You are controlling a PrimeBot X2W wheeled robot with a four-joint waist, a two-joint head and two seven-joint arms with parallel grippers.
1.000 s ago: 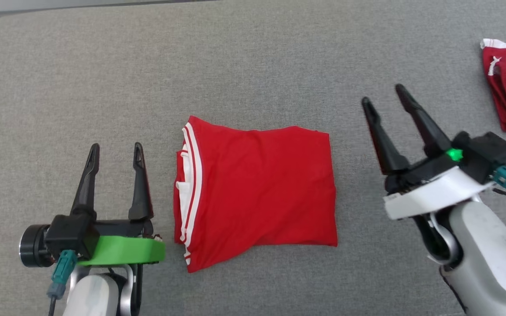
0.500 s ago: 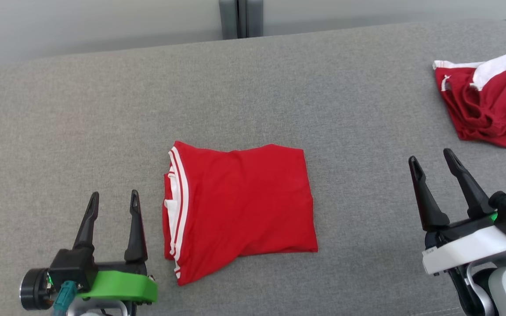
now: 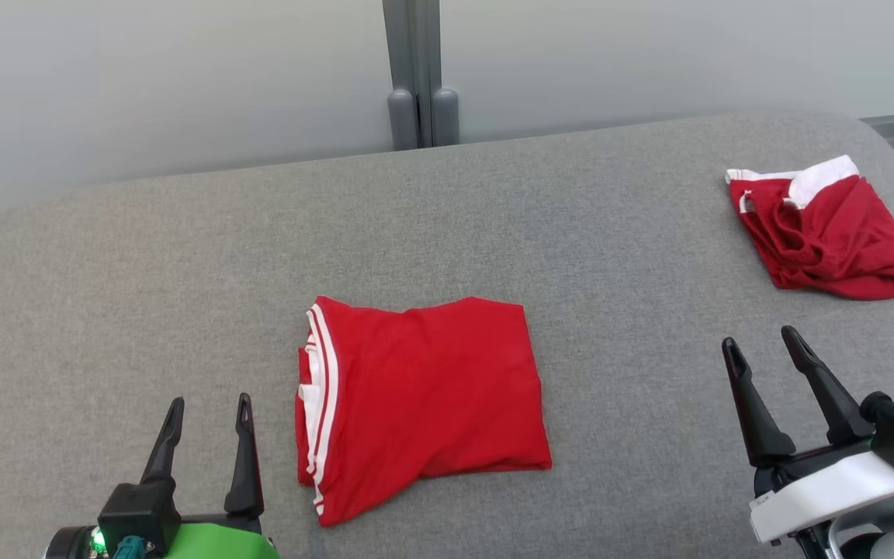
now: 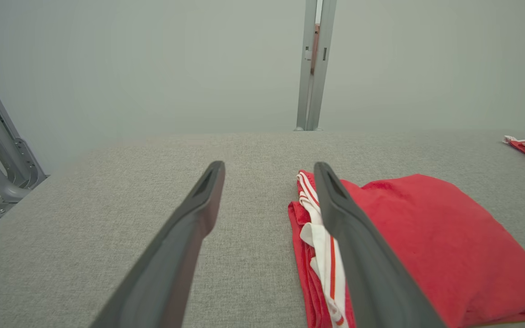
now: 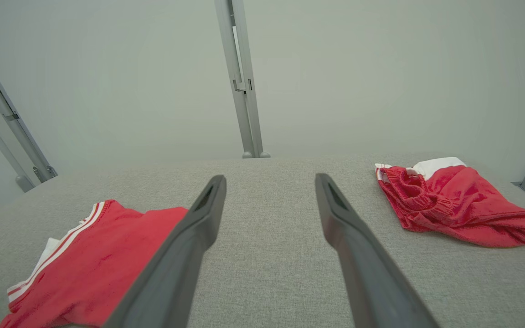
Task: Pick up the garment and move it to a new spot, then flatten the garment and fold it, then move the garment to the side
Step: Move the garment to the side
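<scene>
Head view: folded red garment (image 3: 424, 404) lies mid-surface on the grey padded top (image 3: 183, 272), flat and free of both arms. Left gripper (image 3: 209, 402) is at 7 o'clock, jaws spread, holding nothing, just beside the garment's striped hem (image 3: 323, 404). Right gripper (image 3: 760, 340) is at 4 o'clock, jaws also spread and holding nothing, well apart from the plain edge. The garment is near square and its long axis is hard to call. The hem runs 12–6 and faces 9 o'clock, toward the left arm. Crumpled red garment (image 3: 819, 241) sits at 2 o'clock.

Left wrist view: left gripper (image 4: 268, 169) is wide open, with the garment (image 4: 426, 237) off to 3–4 o'clock. The finger on that side overlaps the hem (image 4: 321, 237) in this view; contact can't be told.

Right wrist view: right gripper (image 5: 270, 181) is wide open over bare surface. The folded garment (image 5: 98, 255) is at 8 o'clock and the crumpled one (image 5: 454, 205) at 3 o'clock.

Fold looks done and the side move is left. The left arm is the nearer one.
</scene>
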